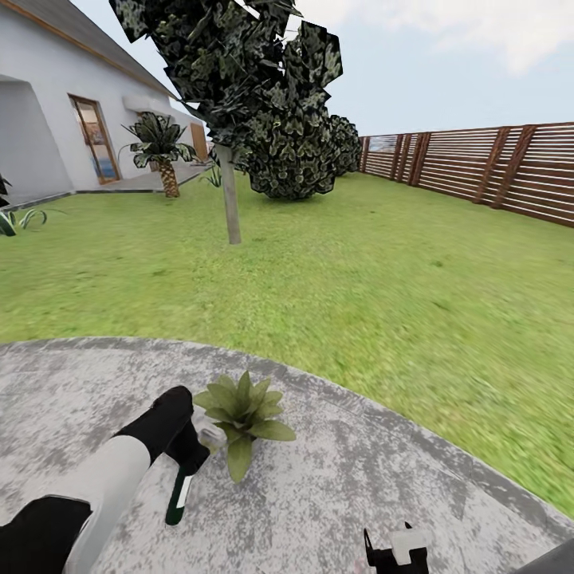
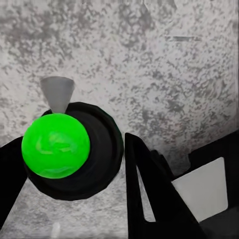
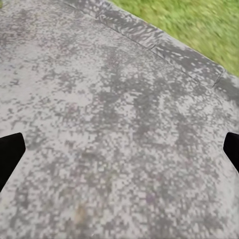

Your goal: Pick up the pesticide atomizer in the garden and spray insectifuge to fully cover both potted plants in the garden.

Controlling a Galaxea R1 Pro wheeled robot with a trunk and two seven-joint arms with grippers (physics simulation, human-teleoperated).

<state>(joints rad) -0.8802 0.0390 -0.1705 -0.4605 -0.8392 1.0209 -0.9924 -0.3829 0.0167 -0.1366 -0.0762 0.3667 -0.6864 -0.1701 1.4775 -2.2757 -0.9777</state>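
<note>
Gripping the pesticide atomizer (image 1: 182, 488), the left hand (image 1: 190, 456) is above the grey patio (image 1: 335, 486); potted plant (image 1: 241, 413) just beside it. Right hand (image 3: 119, 154) spread wide, empty, over paving.

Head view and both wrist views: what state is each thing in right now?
atomizer: between the fingers of the left end effector, apparently gripped, above the patio.
left end effector: closed on the atomizer.
right end effector: open, empty, above the patio.
plant: upright on the patio, beside the left end effector.
</note>
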